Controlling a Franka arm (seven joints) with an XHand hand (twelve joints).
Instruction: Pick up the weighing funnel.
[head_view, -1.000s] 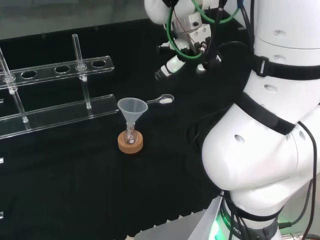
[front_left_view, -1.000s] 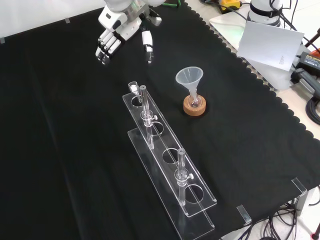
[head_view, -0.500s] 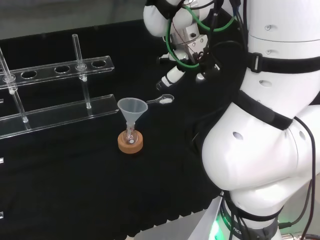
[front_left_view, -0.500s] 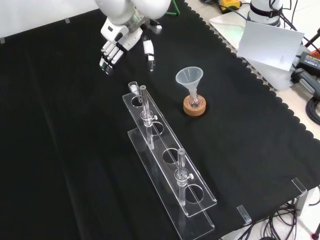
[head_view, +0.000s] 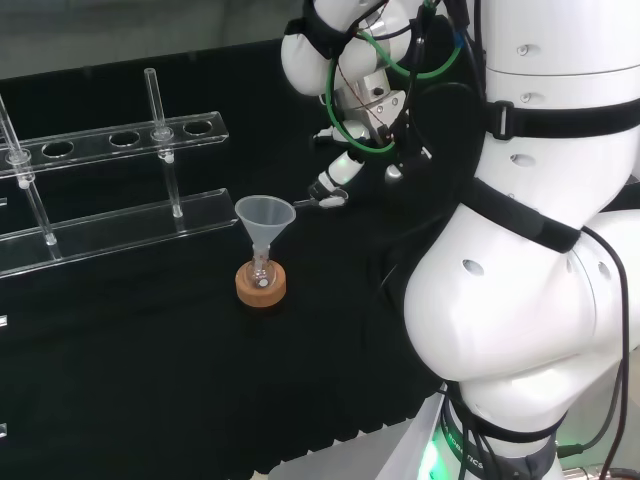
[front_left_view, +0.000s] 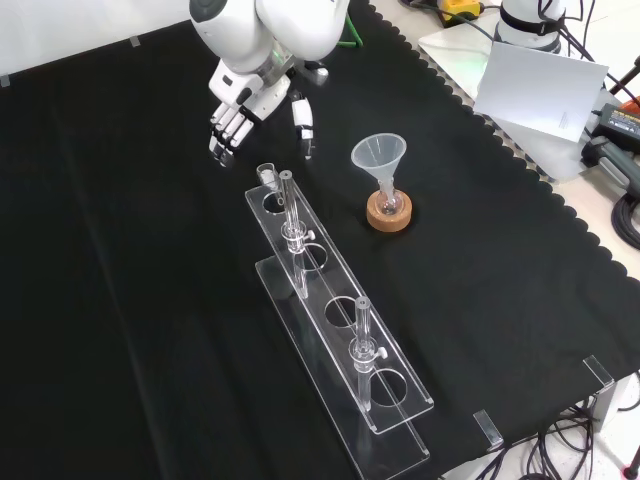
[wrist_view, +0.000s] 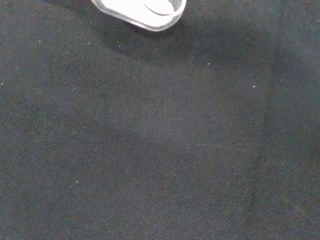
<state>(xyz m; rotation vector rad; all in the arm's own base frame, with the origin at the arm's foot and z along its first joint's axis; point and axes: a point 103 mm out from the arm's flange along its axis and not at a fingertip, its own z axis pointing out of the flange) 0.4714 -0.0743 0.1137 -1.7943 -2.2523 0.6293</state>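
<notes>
Hand (front_left_view: 247, 98) hovers over weighing funnel (front_left_view: 266, 175), fingers straight, thumb spread apart, nothing held. It should lower to bracket the scoop body before closing.

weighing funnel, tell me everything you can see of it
The weighing funnel is a small clear piece, glass or plastic by its look, shaped like a scoop with a short stem. It lies flat on the black cloth. In the front view it is just beyond the far end of the clear rack; in the head view it is right of the funnel. The hand hangs over it with relaxed fingers. Whether a finger touches it cannot be told.
</notes>
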